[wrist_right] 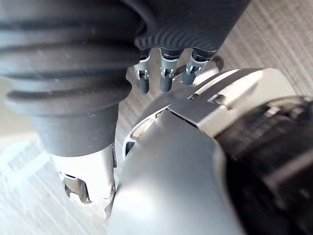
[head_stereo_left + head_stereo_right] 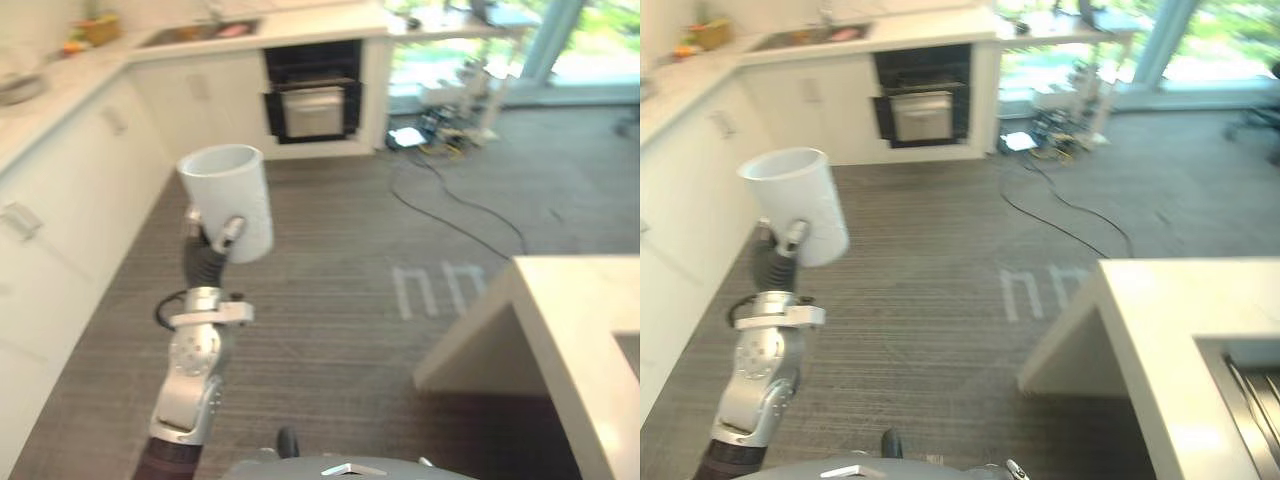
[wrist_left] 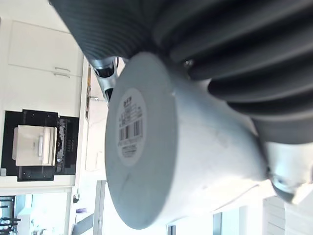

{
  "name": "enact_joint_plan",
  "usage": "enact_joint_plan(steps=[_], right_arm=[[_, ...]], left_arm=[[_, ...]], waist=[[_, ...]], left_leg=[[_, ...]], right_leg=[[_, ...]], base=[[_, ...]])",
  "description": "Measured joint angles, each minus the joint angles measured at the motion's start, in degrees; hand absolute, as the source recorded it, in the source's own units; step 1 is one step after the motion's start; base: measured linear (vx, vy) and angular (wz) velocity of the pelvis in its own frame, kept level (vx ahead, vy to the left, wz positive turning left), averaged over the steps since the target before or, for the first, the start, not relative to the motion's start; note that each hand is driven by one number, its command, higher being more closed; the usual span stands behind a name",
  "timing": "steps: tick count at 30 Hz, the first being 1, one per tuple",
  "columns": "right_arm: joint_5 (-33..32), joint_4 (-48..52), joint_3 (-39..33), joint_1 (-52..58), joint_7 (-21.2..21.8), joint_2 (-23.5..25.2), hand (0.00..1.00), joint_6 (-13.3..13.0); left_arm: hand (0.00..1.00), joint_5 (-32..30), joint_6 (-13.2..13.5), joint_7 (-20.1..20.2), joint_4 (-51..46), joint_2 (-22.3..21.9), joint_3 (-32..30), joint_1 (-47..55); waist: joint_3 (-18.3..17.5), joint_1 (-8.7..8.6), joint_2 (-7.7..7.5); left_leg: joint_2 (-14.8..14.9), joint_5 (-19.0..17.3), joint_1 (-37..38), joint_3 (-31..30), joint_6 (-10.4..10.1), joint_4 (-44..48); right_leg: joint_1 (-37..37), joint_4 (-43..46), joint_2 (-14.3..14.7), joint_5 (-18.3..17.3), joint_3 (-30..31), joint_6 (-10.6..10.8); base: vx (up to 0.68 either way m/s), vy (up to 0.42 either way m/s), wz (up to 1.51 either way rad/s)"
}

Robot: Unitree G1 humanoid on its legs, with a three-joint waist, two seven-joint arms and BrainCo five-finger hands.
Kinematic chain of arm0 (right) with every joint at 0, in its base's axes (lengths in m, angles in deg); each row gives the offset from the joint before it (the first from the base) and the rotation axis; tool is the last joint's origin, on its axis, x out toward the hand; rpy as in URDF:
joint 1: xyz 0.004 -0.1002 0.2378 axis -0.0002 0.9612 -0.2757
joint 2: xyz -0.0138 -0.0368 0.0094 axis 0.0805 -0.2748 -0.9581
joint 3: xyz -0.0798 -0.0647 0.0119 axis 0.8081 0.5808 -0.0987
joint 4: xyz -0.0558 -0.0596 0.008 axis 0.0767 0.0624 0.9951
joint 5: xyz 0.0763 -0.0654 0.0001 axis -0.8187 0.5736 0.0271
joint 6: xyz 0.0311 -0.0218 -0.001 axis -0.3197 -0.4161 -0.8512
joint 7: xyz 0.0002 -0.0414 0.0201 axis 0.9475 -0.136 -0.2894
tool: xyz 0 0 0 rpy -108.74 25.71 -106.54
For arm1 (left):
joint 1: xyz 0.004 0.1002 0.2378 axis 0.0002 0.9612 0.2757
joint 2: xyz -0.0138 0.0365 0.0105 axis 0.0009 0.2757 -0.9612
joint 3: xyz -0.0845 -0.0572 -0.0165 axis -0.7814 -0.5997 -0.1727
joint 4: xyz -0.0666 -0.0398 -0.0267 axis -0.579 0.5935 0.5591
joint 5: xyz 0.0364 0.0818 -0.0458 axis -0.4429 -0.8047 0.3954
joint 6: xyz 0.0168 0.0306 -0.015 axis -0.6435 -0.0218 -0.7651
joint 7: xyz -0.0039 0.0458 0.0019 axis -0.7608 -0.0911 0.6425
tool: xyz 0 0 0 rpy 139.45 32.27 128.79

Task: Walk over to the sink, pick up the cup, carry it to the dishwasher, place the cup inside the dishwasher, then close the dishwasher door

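Note:
My left hand (image 2: pixel 207 252) is raised in front of me and shut on a white cup (image 2: pixel 225 195), its thumb across the cup's side. The cup is upright with its mouth up, and its labelled base (image 3: pixel 128 128) faces the left wrist camera. Far ahead, under the back counter, the dishwasher (image 2: pixel 312 95) shows as a dark opening with a pale flat panel in front of it. The sink (image 2: pixel 200 30) lies in the counter just left of it. My right hand (image 1: pixel 164 73) hangs low at my side with relaxed fingers and holds nothing.
White cabinets (image 2: pixel 70 200) run along the left. A pale counter island (image 2: pixel 580 320) juts in at the right. Black cables (image 2: pixel 450 200) trail over the grey floor near the dishwasher's right. Striped open floor stretches between me and the dishwasher.

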Motion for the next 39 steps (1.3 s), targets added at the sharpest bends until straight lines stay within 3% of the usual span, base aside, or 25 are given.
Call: enact_joint_plan(steps=[1,2,4,5,7,10,18,19,24,32,34,36,38,39], right_arm=[[-0.3,-1.7,1.4,-0.9,0.2,1.4,0.00,0.1],[-0.2,-1.4,3.2,-0.8,0.3,0.9,0.00,0.1],[0.2,-1.4,5.9,-1.0,0.5,0.5,0.00,0.2],[0.2,-1.3,7.3,-1.1,1.1,-0.4,0.00,0.3],[0.1,-1.1,8.3,-2.0,1.2,-0.3,0.00,1.1],[-0.8,-0.3,8.7,-2.4,1.5,-0.2,0.00,1.9],[-3.3,0.8,10.2,-2.4,3.1,-0.1,0.00,2.4],[-3.3,0.7,12.7,-3.0,6.9,1.0,0.00,1.3],[-3.3,0.7,12.7,-2.3,6.9,1.0,0.00,1.3],[-5.7,1.5,10.2,-0.5,8.6,1.3,0.00,-0.5],[-7.5,2.4,6.9,0.5,8.7,1.7,0.00,-0.4],[-8.5,2.7,4.9,1.7,8.5,2.2,0.00,-0.4],[-8.7,1.9,1.8,1.5,8.2,2.8,0.00,-0.4],[-8.7,1.5,1.0,1.7,8.2,2.8,0.00,-0.3]], left_arm=[[1.00,-0.9,0.2,0.3,0.6,0.8,-0.6,-1.2],[1.00,-1.5,-0.1,0.3,2.1,-0.1,-0.1,-1.1],[1.00,-2.0,-0.9,0.4,3.0,0.1,-0.3,0.0],[1.00,-2.0,-1.0,0.5,3.1,0.3,-0.5,-0.2],[1.00,-2.0,-1.6,0.5,3.2,1.2,-0.6,-1.4],[1.00,-1.9,-3.0,0.5,3.2,2.1,-0.5,-1.7],[1.00,-1.9,-3.1,0.7,4.2,3.4,-0.9,-3.2],[1.00,-1.9,-3.0,1.0,9.1,4.5,-2.9,-4.8],[1.00,-1.8,-3.0,1.0,9.2,4.4,-3.2,-4.8],[1.00,11.5,-4.1,-0.6,21.1,2.9,-11.9,-4.5],[1.00,15.5,-5.2,-1.0,24.3,1.9,-13.8,-4.3],[1.00,17.9,-5.8,-1.9,24.7,0.6,-15.4,-2.7],[1.00,18.4,-5.8,-2.0,24.0,0.4,-17.3,-1.8],[1.00,18.4,-5.8,-1.9,23.6,0.4,-17.5,-1.8]], waist=[[1.1,0.84,-4.59],[1.4,1.03,-4.80],[1.0,2.20,-4.31],[0.4,2.29,-3.91],[0.5,2.14,-3.63],[0.6,0.81,-3.95],[0.9,0.32,-4.55],[1.0,-2.45,-6.69],[1.0,-2.51,-6.68],[2.9,-2.96,-6.37],[4.3,-3.54,-6.26],[4.3,-2.54,-6.31],[4.3,-1.66,-7.22],[4.0,-1.33,-7.76]], left_leg=[[-2.9,-1.3,-1.5,1.4,0.1,4.4],[-2.0,-5.8,-3.4,2.2,1.5,13.7],[-2.1,-2.3,-0.7,1.4,1.0,7.6],[-1.8,0.9,1.0,1.2,1.0,1.6],[-1.1,3.1,0.2,0.9,1.3,-0.1],[-0.9,3.6,0.4,-0.5,1.4,-0.1],[1.2,3.1,1.6,-0.2,-0.5,-0.2],[3.8,2.7,2.4,4.8,-1.9,-0.2],[3.9,2.7,2.4,5.0,-1.9,-0.1],[3.8,2.1,2.0,5.9,-1.4,1.4],[5.0,-2.6,-3.3,15.2,0.9,11.7],[4.5,-5.8,-3.9,15.4,1.2,15.3],[3.3,-11.1,-4.8,16.8,1.8,21.4],[2.9,-12.3,-5.2,17.2,2.3,23.1]], right_leg=[[-0.7,-1.7,-2.6,-1.2,1.7,4.0],[0.3,-0.4,-2.9,-1.5,-1.8,7.7],[1.3,-2.9,-2.1,0.1,-2.3,7.3],[1.5,-5.5,-1.2,1.8,-2.8,8.1],[1.4,-8.2,0.0,3.9,-3.7,9.1],[3.5,-10.4,0.8,4.9,-4.9,9.4],[5.2,-11.7,2.5,5.1,-5.5,9.4],[5.3,-13.1,4.3,5.7,-2.9,9.1],[5.3,-13.3,4.3,5.7,-2.7,9.1],[5.9,-14.0,4.5,6.0,-2.7,8.6],[5.8,-12.9,3.9,5.2,-4.8,8.5],[5.1,-8.6,2.2,1.8,-5.3,8.9],[4.4,-2.5,-1.4,-3.3,-5.8,9.1],[4.3,-1.4,-2.4,-4.1,-6.1,9.1]], base=[[0.00,-0.135,1.74],[0.07,-0.078,0.96],[0.04,-0.043,0.34],[-0.03,-0.040,0.04],[-0.04,-0.052,0.14],[0.00,-0.047,0.17],[-0.03,-0.064,0.00],[-0.01,-0.031,-0.04],[0.00,0.000,-0.01],[0.00,0.001,0.01],[-0.04,0.029,0.42],[0.03,0.034,0.26],[0.12,0.071,0.14],[0.14,0.074,0.17]])
